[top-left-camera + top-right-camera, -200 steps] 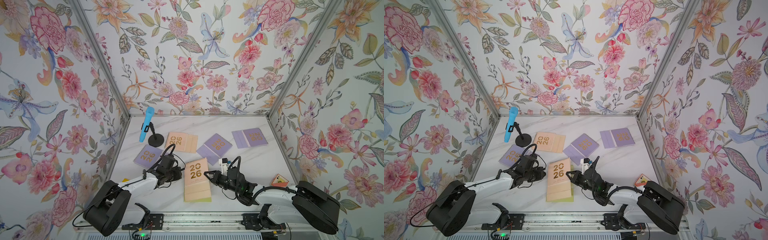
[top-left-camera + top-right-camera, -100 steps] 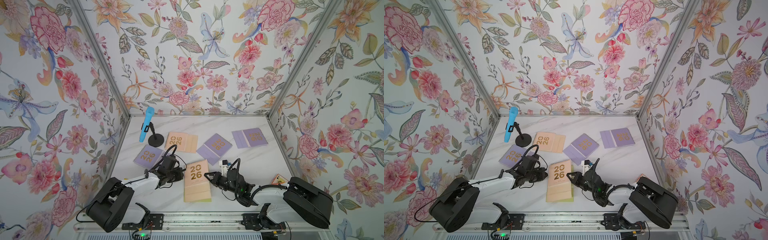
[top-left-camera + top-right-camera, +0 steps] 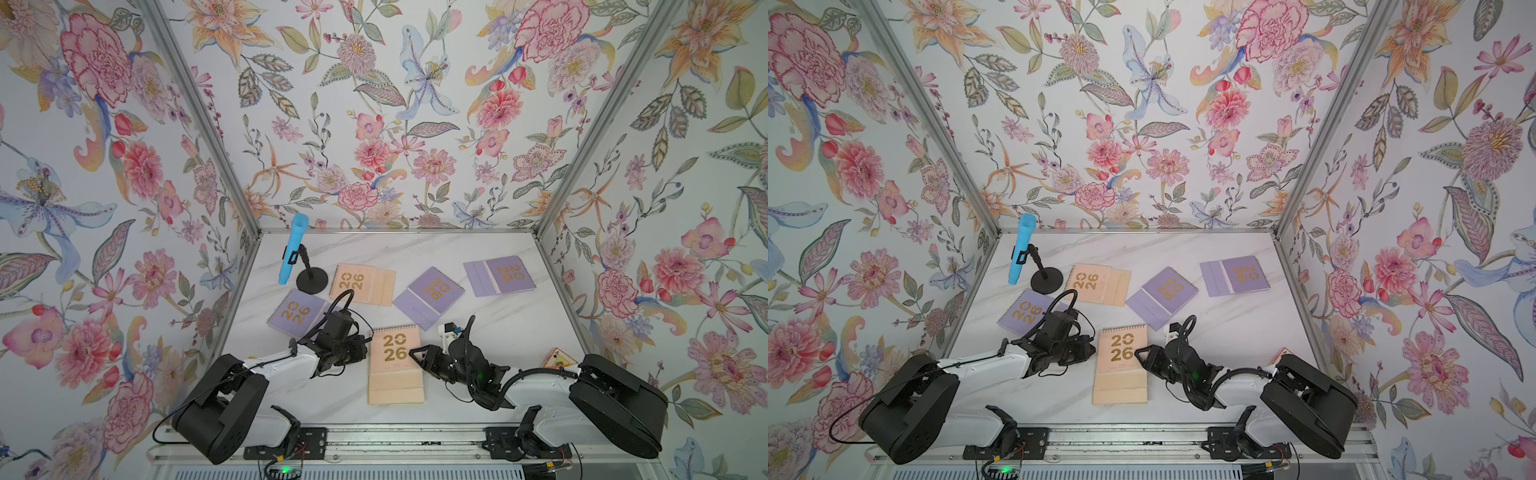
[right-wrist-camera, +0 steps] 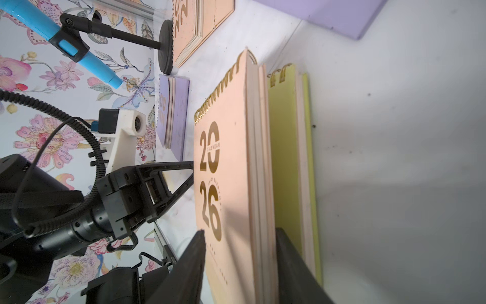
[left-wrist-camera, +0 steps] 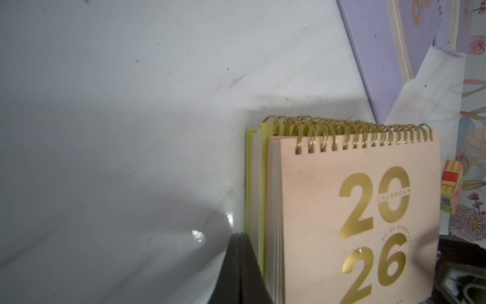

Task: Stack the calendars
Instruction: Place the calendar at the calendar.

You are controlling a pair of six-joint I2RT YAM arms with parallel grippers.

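The right tool [image 3: 415,354], open around the peach calendar [image 3: 395,370], could drag it off the yellow-green calendar [image 4: 285,136] when pulling away, and the left tool [image 3: 365,347], pinched shut, cannot catch it.

A sky-blue plastic microphone [image 3: 293,249] is clipped in a black round-based stand [image 3: 311,280] at the far left of the white marble bench [image 3: 498,328]. A small red-and-yellow box [image 3: 559,358] sits by the right floral-papered wall [image 3: 665,208].

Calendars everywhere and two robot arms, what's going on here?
They are being stacked. A peach calendar lies on a yellow-green calendar at the front. The right gripper has its jaws open around the peach one's edge; the left gripper, shut, sits beside the pile's other side. Three lilac calendars and another peach calendar lie apart farther back, not yet stacked.
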